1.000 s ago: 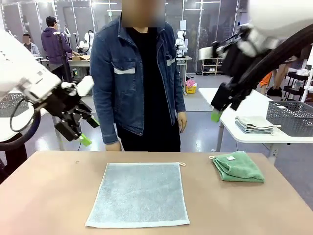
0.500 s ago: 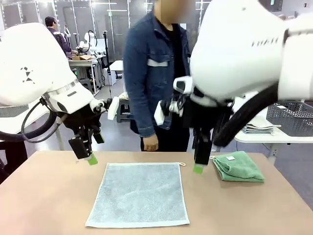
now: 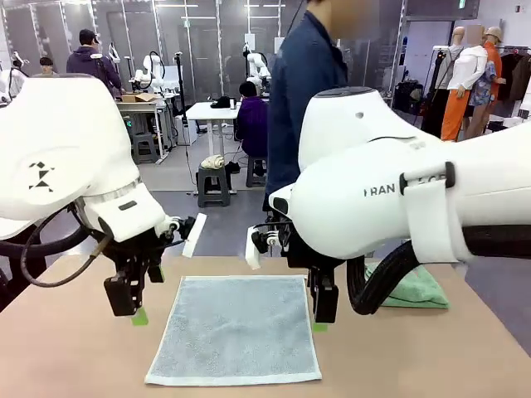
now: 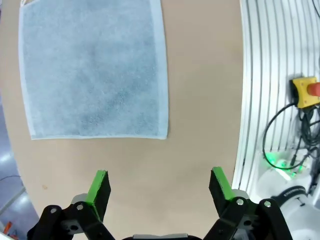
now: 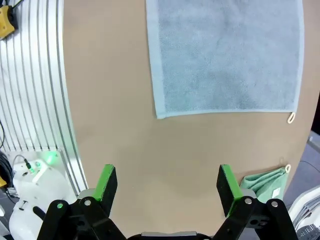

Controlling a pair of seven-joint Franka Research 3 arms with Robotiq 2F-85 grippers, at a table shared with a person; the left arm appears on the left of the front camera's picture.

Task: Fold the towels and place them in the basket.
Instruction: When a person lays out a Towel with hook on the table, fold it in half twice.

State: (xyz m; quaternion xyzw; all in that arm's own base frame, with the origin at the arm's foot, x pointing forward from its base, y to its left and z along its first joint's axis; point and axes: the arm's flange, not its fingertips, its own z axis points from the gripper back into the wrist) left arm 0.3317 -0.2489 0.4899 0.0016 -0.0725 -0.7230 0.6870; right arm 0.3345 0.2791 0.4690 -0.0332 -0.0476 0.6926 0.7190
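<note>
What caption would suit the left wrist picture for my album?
Open left pincer hovers above the tan table, beside a flat pale blue towel.

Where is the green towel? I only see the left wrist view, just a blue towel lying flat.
Observer: The mint green towel lies on the table, over on the robot's right side.
Operator: Is the other gripper close to my towel?
Observer: Yes. The right gripper hangs open just off the pale blue-grey towel's right edge.
Operator: Is anybody there?
Observer: A person in a dark blue jacket stands across the table.
</note>
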